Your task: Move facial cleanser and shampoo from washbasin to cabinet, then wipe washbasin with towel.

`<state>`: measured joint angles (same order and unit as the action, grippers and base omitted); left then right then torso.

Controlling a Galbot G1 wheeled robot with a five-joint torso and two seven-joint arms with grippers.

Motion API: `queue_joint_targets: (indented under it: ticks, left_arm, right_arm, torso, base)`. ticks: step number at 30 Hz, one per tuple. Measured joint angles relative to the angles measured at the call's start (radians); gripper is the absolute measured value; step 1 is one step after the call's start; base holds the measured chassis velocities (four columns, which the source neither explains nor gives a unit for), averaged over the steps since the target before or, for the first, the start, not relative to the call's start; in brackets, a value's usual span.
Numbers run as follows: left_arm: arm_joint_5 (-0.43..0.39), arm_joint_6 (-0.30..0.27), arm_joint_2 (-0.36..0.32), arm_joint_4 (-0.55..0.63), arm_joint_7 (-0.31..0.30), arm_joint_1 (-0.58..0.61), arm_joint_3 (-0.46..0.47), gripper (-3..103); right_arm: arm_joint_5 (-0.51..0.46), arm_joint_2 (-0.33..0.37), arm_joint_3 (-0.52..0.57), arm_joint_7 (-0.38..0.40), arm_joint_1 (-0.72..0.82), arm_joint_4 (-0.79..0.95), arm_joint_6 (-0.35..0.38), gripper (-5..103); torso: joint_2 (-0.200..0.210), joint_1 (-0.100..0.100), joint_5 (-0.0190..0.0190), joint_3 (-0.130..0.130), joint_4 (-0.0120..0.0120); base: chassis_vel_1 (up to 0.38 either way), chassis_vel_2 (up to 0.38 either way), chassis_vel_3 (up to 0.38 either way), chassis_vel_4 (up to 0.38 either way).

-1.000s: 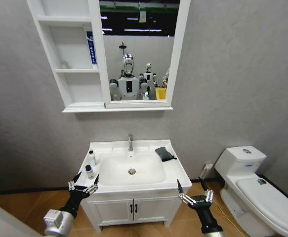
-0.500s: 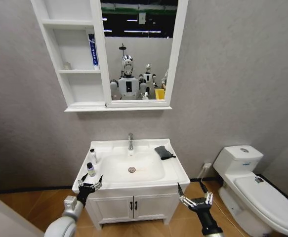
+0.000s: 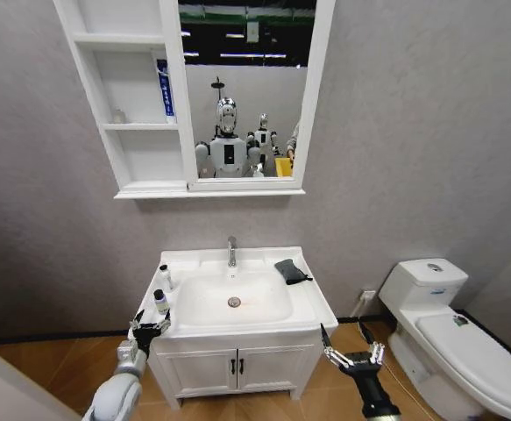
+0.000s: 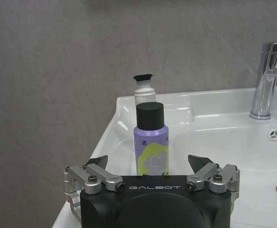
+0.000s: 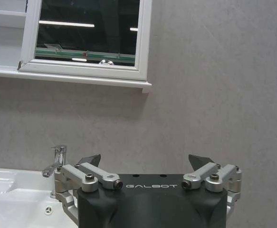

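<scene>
The white washbasin (image 3: 310,303) carries two small bottles on its left rim, the shampoo and facial cleanser. One is purple with a black cap (image 3: 160,302), the other white (image 3: 165,277) behind it; I cannot tell which is which. My left gripper (image 3: 147,329) is open just before the purple bottle (image 4: 151,142), level with its lower half, with the white bottle (image 4: 143,90) beyond. The dark towel (image 3: 290,271) lies on the right rim. The cabinet (image 3: 141,158) hangs above. My right gripper (image 3: 351,355) hangs open low at the vanity's right front corner.
A chrome tap (image 3: 231,252) stands at the basin's back. A blue item (image 3: 164,88) stands on a cabinet shelf. A toilet (image 3: 452,333) is at the right. The two-door vanity (image 3: 237,368) is below.
My left gripper has moved forward and down to the basin's left front corner, close to the purple bottle. The right gripper has sunk slightly. The camera shifted a little early on.
</scene>
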<state>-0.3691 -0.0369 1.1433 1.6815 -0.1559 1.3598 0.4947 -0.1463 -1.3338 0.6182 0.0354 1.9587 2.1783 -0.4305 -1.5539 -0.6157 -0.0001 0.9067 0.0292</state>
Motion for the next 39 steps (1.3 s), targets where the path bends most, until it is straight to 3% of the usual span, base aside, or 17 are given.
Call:
queue_joint_targets:
  ticks: [12,13,15,16,21,28,31,33,34,36,37,38,39]
  left_arm:
    - [-0.002,0.018,0.006,-0.081,0.026,-0.09,-0.018,93]
    - [-0.002,0.018,0.006,-0.089,0.032,-0.099,-0.018,83]
    - [0.003,0.021,0.005,-0.095,0.05,-0.1,-0.018,72]
    - [0.003,0.021,0.005,-0.095,0.05,-0.1,-0.018,72]
    - [0.006,0.04,0.005,-0.086,0.088,-0.082,-0.012,51]
    - [0.008,0.051,-0.01,0.001,0.102,-0.035,0.011,42]
    - [-0.01,0.027,-0.041,0.089,0.09,-0.016,0.012,42]
    - [-0.075,-0.049,-0.101,0.219,0.039,-0.029,0.01,42]
    - [-0.075,-0.049,-0.101,0.219,0.039,-0.029,0.01,42]
    - [-0.181,-0.144,-0.192,0.326,-0.052,-0.093,0.01,42]
    - [-0.181,-0.144,-0.192,0.326,-0.052,-0.093,0.01,42]
    - [-0.306,-0.206,-0.296,0.382,-0.117,-0.175,0.011,42]
    - [-0.36,-0.228,-0.342,0.396,-0.14,-0.216,0.01,42]
  right_arm:
    - [0.006,-0.006,0.005,0.0,0.016,-0.001,-0.002,100]
    - [0.006,-0.006,0.004,0.0,0.016,-0.001,-0.002,100]
    - [0.006,-0.006,0.004,0.002,0.015,-0.003,-0.002,100]
    - [0.006,-0.006,0.004,0.002,0.015,-0.003,-0.002,100]
    - [0.006,-0.004,0.001,0.004,0.009,-0.005,0.0,100]
    - [0.006,-0.004,-0.003,0.005,0.009,-0.004,0.003,100]
    - [0.006,-0.004,-0.006,0.006,0.006,-0.003,0.005,100]
    - [0.007,-0.003,-0.01,0.006,0.003,-0.003,0.006,100]
    - [0.007,-0.003,-0.01,0.006,0.003,-0.003,0.006,100]
    - [0.008,-0.003,-0.013,0.008,-0.001,-0.003,0.009,100]
    - [0.008,-0.003,-0.013,0.008,-0.001,-0.003,0.009,100]
    - [0.008,-0.003,-0.014,0.009,-0.005,-0.005,0.01,100]
    - [0.008,-0.004,-0.015,0.009,-0.008,-0.006,0.011,100]
  torso:
    - [0.0,0.0,0.0001,0.0,0.0]
    - [0.0,0.0,0.0001,0.0,0.0]
    - [0.0,0.0,0.0001,0.0,-0.0002]
    - [0.0,0.0,0.0001,0.0,-0.0002]
    - [0.0,0.0,0.0001,0.0,-0.0003]
    - [0.0,0.0,-0.0001,0.0,-0.0003]
    - [0.0,0.0,-0.0002,0.0,-0.0005]
    - [0.0,0.0,-0.0002,0.0,-0.0005]
    - [0.0,0.0,-0.0002,0.0,-0.0005]
    - [0.0,0.0,0.0002,0.0,0.0002]
    - [0.0,0.0,0.0002,0.0,0.0002]
    - [0.0,0.0,-0.0001,0.0,0.0]
    - [0.0,0.0,0.0004,0.0,0.0002]
  base:
    - [0.0,0.0,0.0,0.0]
    - [0.0,0.0,0.0,0.0]
    - [0.0,0.0,0.0,0.0]
    - [0.0,0.0,0.0,0.0]
    - [0.0,0.0,0.0,0.0]
    - [0.0,0.0,0.0,0.0]
    - [0.0,0.0,0.0,0.0]
    - [0.0,0.0,0.0,0.0]
    - [0.0,0.0,0.0,0.0]
    - [0.0,0.0,0.0,0.0]
    - [0.0,0.0,0.0,0.0]
    - [0.0,0.0,0.0,0.0]
    - [0.0,0.0,0.0,0.0]
